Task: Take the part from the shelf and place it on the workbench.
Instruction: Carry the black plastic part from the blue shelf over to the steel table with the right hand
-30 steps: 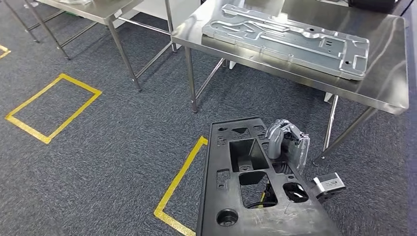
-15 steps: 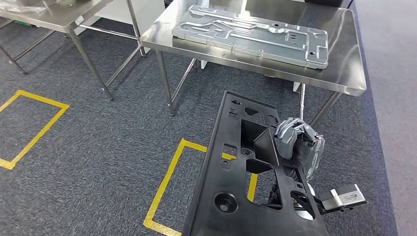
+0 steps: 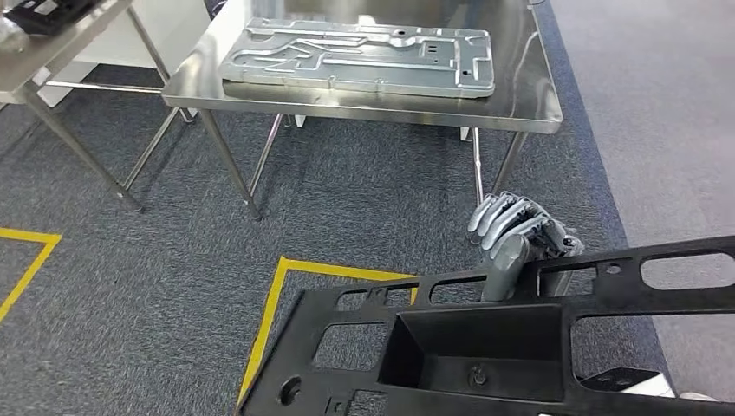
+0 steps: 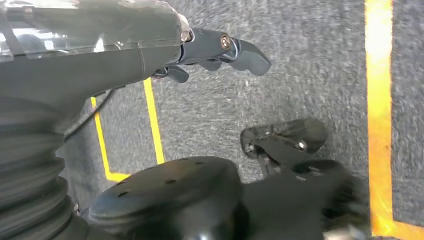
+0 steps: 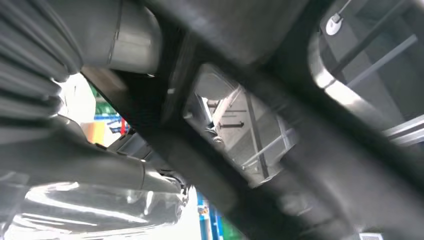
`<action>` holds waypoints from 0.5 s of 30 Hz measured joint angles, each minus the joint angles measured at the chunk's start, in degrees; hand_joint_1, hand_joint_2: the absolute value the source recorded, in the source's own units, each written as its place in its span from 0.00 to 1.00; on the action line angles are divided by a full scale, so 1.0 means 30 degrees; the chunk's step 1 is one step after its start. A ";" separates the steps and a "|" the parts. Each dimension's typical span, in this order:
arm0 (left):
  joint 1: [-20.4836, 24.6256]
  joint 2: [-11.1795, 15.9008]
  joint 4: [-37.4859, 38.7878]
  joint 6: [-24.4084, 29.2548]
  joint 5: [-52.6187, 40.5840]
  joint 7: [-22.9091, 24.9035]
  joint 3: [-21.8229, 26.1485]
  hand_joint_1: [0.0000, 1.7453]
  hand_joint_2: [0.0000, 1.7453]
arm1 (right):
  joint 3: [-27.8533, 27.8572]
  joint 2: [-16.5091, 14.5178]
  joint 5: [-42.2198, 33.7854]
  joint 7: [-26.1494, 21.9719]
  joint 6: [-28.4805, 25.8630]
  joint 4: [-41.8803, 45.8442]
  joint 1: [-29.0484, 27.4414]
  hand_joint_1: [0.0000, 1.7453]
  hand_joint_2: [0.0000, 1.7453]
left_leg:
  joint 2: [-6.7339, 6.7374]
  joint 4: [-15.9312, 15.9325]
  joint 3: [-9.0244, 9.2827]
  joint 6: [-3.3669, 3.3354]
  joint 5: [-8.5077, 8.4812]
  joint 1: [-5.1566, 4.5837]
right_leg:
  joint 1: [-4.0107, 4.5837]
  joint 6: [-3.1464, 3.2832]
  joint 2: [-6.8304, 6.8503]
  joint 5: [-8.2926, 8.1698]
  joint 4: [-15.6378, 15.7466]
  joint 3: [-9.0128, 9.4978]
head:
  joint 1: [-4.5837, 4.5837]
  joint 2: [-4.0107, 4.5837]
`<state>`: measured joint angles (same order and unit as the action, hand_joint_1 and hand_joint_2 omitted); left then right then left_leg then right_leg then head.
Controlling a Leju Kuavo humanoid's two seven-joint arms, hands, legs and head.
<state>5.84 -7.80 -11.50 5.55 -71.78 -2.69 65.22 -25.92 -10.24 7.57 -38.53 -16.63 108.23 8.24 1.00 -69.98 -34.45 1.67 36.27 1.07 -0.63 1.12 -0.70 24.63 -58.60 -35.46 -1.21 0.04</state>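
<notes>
Black plastic, the part (image 3: 485, 347) is lying across the near edge of the head view, a long panel with cut-out windows and a deep rectangular pocket at its middle; nothing is sitting in that pocket apart from a small round fitting on its floor. The right hand (image 3: 516, 238) is gripping the part's far rim, its fingers (image 3: 496, 217) curling together over the edge, with the thumb pressing down against the panel. In the right wrist view the dark panel (image 5: 240, 150) is crossing close in front of the camera. In the left wrist view the left hand (image 4: 210, 52) is hanging above the grey carpet (image 4: 300, 75), holding nothing, with its dark fingers (image 4: 245, 52) extending loosely. Yellow tape lines (image 3: 277, 286) are marking the carpet just beyond the part. Farther off, a steel tabletop (image 3: 520, 95) is carrying a large flat grey metal plate (image 3: 360, 54). At the far left, another tabletop (image 3: 52, 43) is bearing a dark object (image 3: 43, 10) at its edge.
</notes>
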 joint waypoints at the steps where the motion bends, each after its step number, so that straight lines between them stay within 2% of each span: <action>1: -0.0005 0.0000 0.0000 0.0005 0.0029 -0.0002 0.0004 0.00 1.00 | -0.0080 0.0033 -0.0004 0.0015 -0.0013 -0.0009 0.0011 0.94 1.00 | -0.0130 -0.0956 -0.0539 -0.0017 0.0220 -0.0003 | 0.0038 0.0025 -0.0271 0.0010 -0.0012 0.0006 | 0.0005 0.0000; 2: 0.0004 0.0000 0.0000 0.0007 0.0056 0.0002 0.0007 0.00 1.00 | -0.0149 0.0062 -0.0009 0.0013 -0.0033 -0.0018 0.0005 0.94 1.00 | -0.0186 -0.1265 -0.0789 -0.0055 0.0059 -0.0007 | 0.0071 0.0034 -0.0546 0.0016 -0.0028 0.0022 | 0.0005 0.0000; 3: 0.0019 0.0000 0.0000 0.0009 0.0078 0.0004 0.0009 0.00 1.00 | -0.0211 0.0085 -0.0026 0.0009 -0.0062 -0.0029 0.0003 0.94 1.00 | -0.0235 -0.0807 -0.0678 -0.0117 -0.0474 -0.0011 | 0.0096 0.0033 -0.0820 0.0018 -0.0045 0.0050 | 0.0007 0.0002; 4: 0.0031 0.0000 0.0000 0.0018 0.0080 0.0015 0.0009 0.00 1.00 | -0.0269 0.0100 -0.0055 0.0004 -0.0107 -0.0036 0.0009 0.94 1.00 | -0.0385 0.0287 -0.0268 -0.0209 -0.1261 -0.0012 | 0.0114 0.0023 -0.1097 0.0020 -0.0062 0.0088 | 0.0007 0.0002; 6: -0.0030 0.0011 0.0000 0.0042 0.0091 0.0024 0.0009 0.00 1.00 | -0.0353 0.0111 -0.0131 -0.0013 -0.0200 -0.0058 0.0045 0.94 1.00 | -0.1241 0.2719 0.0677 -0.0421 -0.2430 0.0000 | 0.0122 -0.0059 -0.1599 0.0006 -0.0117 0.0084 | -0.0013 0.0002; 7: -0.0062 0.0016 0.0000 0.0060 0.0098 0.0026 0.0009 0.00 1.00 | -0.0382 0.0118 -0.0169 -0.0020 -0.0242 -0.0080 0.0074 0.94 1.00 | -0.1591 0.3475 0.0950 -0.0495 -0.2675 -0.0016 | 0.0097 -0.0154 -0.1812 -0.0022 -0.0135 0.0031 | -0.0016 0.0000; 8: -0.0074 0.0020 0.0000 0.0073 0.0106 0.0026 0.0009 0.00 1.00 | -0.0402 0.0131 -0.0206 -0.0024 -0.0271 -0.0108 0.0097 0.94 1.00 | -0.1804 0.3782 0.1048 -0.0550 -0.2681 -0.0050 | 0.0048 -0.0278 -0.2005 -0.0062 -0.0136 -0.0042 | -0.0024 0.0000; 10: -0.0024 -0.0007 0.0000 0.0095 0.0097 0.0033 0.0009 0.00 1.00 | -0.0422 0.0164 -0.0253 -0.0027 -0.0331 -0.0146 0.0127 0.94 1.00 | -0.1524 0.3955 0.1114 -0.0690 -0.2776 -0.0069 | -0.0028 -0.0563 -0.2302 -0.0152 -0.0076 -0.0136 | -0.0011 0.0000; 11: 0.0004 -0.0027 -0.0002 0.0102 0.0080 0.0038 0.0009 0.00 1.00 | -0.0424 0.0182 -0.0264 -0.0031 -0.0370 -0.0153 0.0144 0.94 1.00 | -0.1356 0.4079 0.1184 -0.0807 -0.2868 -0.0039 | -0.0001 -0.0672 -0.2092 -0.0080 -0.0170 -0.0194 | -0.0042 0.0000; 12: 0.0015 -0.0044 -0.0004 0.0113 0.0060 0.0044 0.0009 0.00 1.00 | -0.0424 0.0198 -0.0264 -0.0036 -0.0426 -0.0162 0.0187 0.94 1.00 | -0.1170 0.4211 0.1247 -0.0934 -0.2965 0.0008 | 0.0041 -0.0755 -0.1645 0.0191 -0.0555 -0.0384 | -0.0094 0.0000; 14: -0.0026 -0.0042 -0.0007 0.0155 0.0022 0.0088 0.0009 0.00 1.00 | -0.0430 0.0229 -0.0264 -0.0042 -0.0544 -0.0211 0.0269 0.94 1.00 | -0.0812 0.4352 0.1302 -0.1088 -0.3061 0.0023 | 0.0078 -0.0868 -0.0460 0.1262 -0.2427 -0.1267 | -0.0200 0.0000; 15: -0.0054 -0.0031 -0.0007 0.0186 0.0006 0.0115 0.0009 0.00 1.00 | -0.0433 0.0246 -0.0264 -0.0042 -0.0593 -0.0259 0.0292 0.94 1.00 | -0.0647 0.4348 0.1291 -0.1112 -0.3054 0.0010 | 0.0033 -0.0926 -0.0124 0.1841 -0.3686 -0.1881 | -0.0226 0.0000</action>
<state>5.68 -7.90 -11.52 6.11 -71.77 -2.35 65.24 -27.22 -9.50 6.78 -38.66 -18.41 107.45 9.12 -0.94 -56.93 -30.57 -1.67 27.11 1.10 -0.53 -1.66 -1.07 30.15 -69.66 -41.11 -1.88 0.04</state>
